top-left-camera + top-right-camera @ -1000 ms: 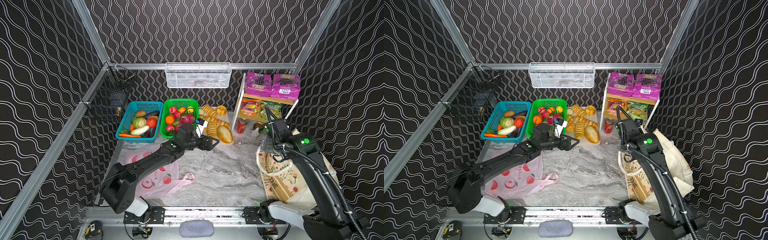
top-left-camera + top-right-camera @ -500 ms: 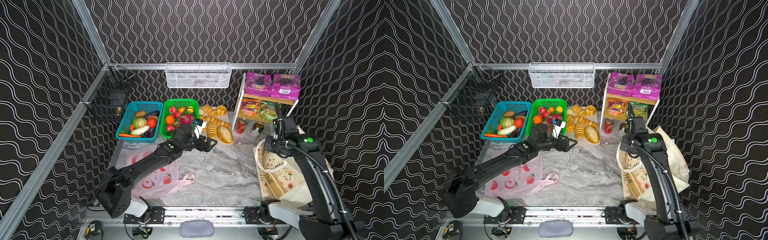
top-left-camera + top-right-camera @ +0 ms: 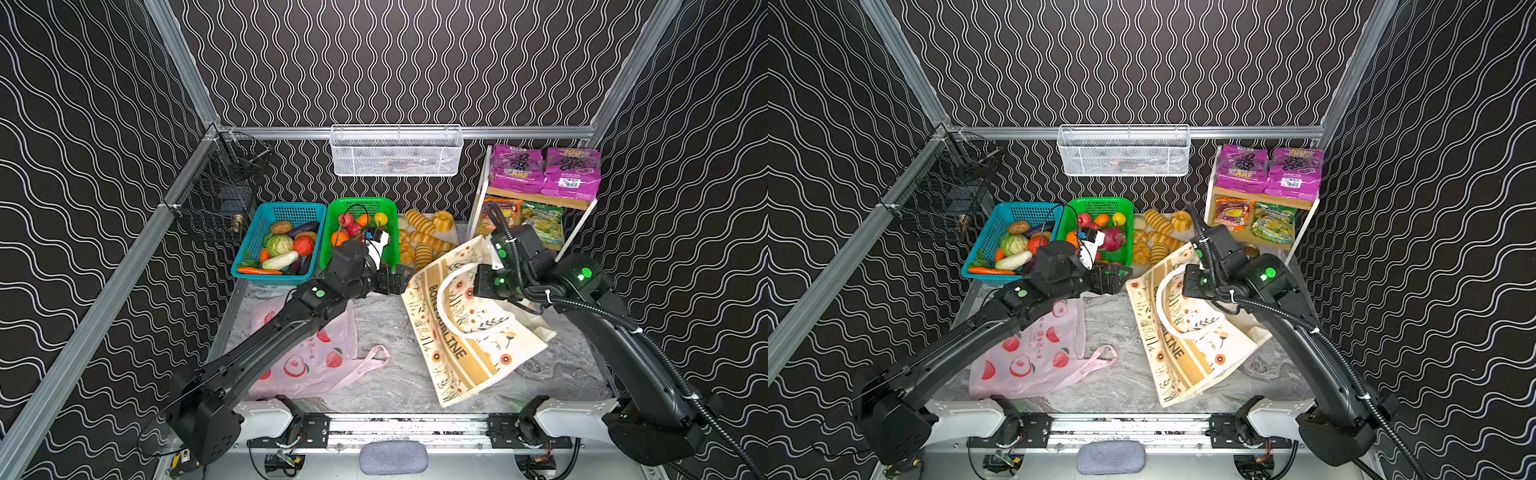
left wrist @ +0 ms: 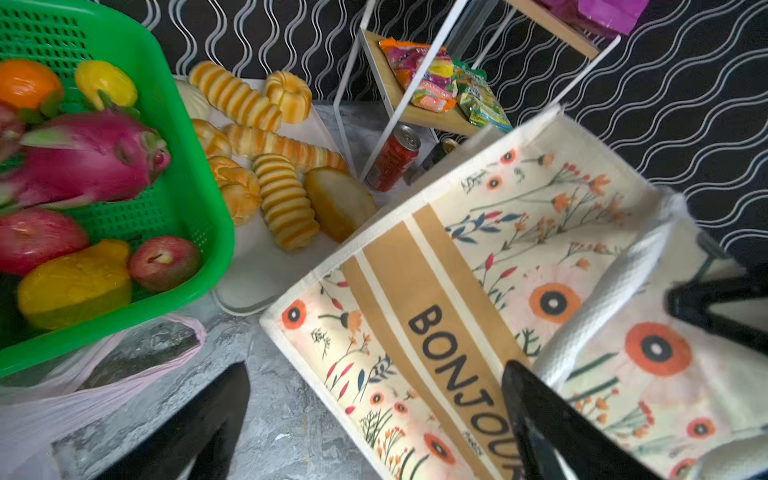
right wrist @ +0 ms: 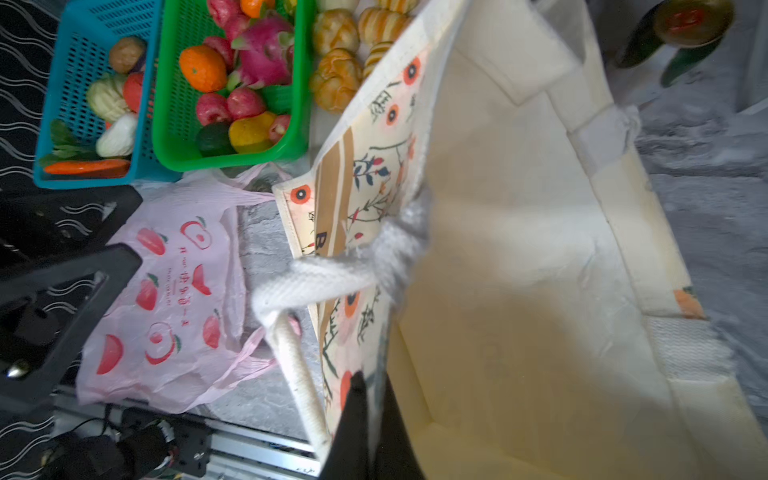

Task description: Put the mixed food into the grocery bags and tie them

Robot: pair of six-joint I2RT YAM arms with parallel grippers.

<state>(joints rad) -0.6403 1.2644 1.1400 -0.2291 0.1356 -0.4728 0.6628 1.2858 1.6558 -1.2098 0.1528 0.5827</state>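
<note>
The cream floral tote [image 3: 457, 332] [image 3: 1183, 340] hangs tilted over the table's right half, its mouth held up. My right gripper [image 3: 484, 286] [image 5: 372, 399] is shut on the tote's front rim [image 5: 519, 249] beside a white handle. My left gripper [image 3: 401, 280] [image 4: 376, 365] is open just left of the tote's upper corner [image 4: 498, 249], holding nothing. The pink plastic bag [image 3: 307, 357] [image 5: 174, 291] lies flat under my left arm. The dragon fruit [image 4: 87, 158] sits in the green basket [image 3: 359, 201]. The red can [image 4: 392, 158] stands under the shelf, which holds purple packets [image 3: 544, 170] and an orange snack bag [image 3: 500, 212].
A blue basket [image 3: 282, 205] of vegetables stands left of the green one. Golden bread loaves [image 3: 419, 245] lie on a white tray behind the tote. A white wire basket [image 3: 395, 151] hangs on the back wall and a black wire cage [image 3: 220, 195] on the left rail.
My right gripper has shut on the tote's rim and pulled it toward the middle. The left gripper has shifted slightly left, staying open.
</note>
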